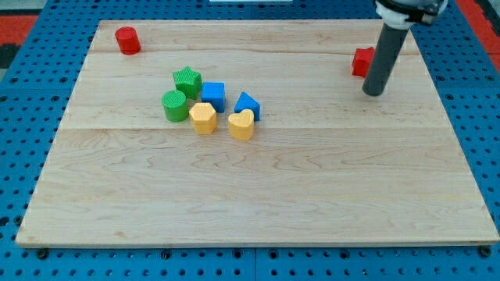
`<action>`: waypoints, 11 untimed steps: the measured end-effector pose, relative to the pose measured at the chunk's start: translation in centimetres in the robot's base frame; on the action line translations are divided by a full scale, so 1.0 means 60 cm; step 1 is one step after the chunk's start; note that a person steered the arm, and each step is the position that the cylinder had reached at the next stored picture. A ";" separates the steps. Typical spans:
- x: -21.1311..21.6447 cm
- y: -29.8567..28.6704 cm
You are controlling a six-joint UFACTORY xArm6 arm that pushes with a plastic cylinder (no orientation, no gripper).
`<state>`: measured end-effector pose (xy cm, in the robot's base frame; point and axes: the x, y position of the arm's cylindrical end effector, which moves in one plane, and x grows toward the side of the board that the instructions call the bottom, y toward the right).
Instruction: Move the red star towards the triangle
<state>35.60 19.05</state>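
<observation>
The red star [362, 62] lies near the board's top right, partly hidden behind my rod. My tip [374, 92] rests on the board just below and to the right of the star, close to it. The blue triangle [248, 104] sits in a cluster left of the board's centre, far to the left of the star. Around it are a blue cube [213, 96], a green star [187, 81], a green cylinder [175, 105], a yellow hexagon-like block [203, 119] and a yellow heart [241, 125].
A red cylinder [127, 40] stands at the board's top left corner. The wooden board [258, 195] lies on a blue pegboard [23, 156] that surrounds it on all sides.
</observation>
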 end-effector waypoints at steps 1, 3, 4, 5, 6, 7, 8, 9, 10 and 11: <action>-0.012 0.066; -0.065 0.063; -0.075 0.000; -0.052 -0.099; -0.049 -0.150; -0.067 -0.144; -0.096 -0.077; -0.143 -0.025; -0.173 -0.032; -0.181 -0.071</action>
